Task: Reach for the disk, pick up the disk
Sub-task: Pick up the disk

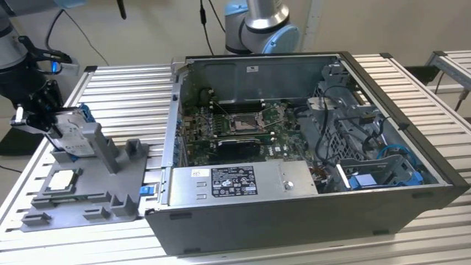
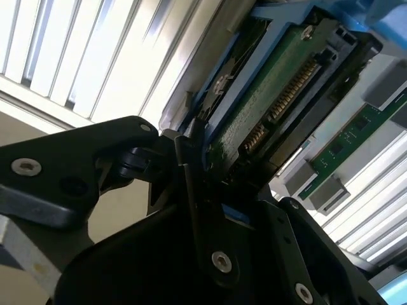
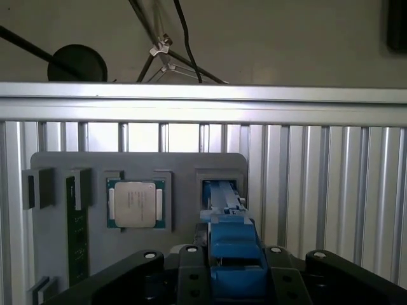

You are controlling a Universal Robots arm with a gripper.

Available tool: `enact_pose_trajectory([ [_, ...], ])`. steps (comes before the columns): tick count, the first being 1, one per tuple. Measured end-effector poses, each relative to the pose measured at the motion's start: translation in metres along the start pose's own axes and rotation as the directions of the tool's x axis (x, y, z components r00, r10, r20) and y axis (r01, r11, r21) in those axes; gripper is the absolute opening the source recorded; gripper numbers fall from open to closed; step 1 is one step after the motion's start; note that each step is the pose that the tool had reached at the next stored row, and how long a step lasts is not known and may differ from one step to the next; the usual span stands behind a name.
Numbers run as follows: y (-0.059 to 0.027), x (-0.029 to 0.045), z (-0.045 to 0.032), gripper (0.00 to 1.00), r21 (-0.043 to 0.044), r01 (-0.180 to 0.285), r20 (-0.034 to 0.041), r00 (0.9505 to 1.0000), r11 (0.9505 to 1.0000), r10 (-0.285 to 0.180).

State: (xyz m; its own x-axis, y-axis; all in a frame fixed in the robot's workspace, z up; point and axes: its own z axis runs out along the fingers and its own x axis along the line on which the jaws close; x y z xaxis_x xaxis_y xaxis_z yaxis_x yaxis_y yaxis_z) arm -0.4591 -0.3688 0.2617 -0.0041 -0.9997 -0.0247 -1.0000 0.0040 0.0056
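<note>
Hand [image 3: 232,264] clasps disk [image 3: 234,241] (seemingly firmly).

Matte black end effector [image 1: 41,110], round silver screws [image 2: 220,259], silver-grey arm link [image 1: 9,49], small blue light [image 1: 56,67]

Ribbed aluminium table [image 1: 125,88], plain pale wall [image 1: 154,27], dark cables [image 3: 186,38] hanging, perhaps a second table [image 1: 455,61] beyond.

An open computer case [image 1: 294,223] is set on a slatted metal table [image 1: 125,94], beside a grey fixture tray [image 1: 92,190] in which a square chip [image 1: 60,181] is seated.
</note>
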Motion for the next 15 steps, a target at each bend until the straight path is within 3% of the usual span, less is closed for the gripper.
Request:
enact_pose_trajectory([
  [15, 0.0000, -0.0001, -0.0039, 0.00, 0.0000, 0.000, -0.0007, 1.0000, 1.0000, 0.000],
])
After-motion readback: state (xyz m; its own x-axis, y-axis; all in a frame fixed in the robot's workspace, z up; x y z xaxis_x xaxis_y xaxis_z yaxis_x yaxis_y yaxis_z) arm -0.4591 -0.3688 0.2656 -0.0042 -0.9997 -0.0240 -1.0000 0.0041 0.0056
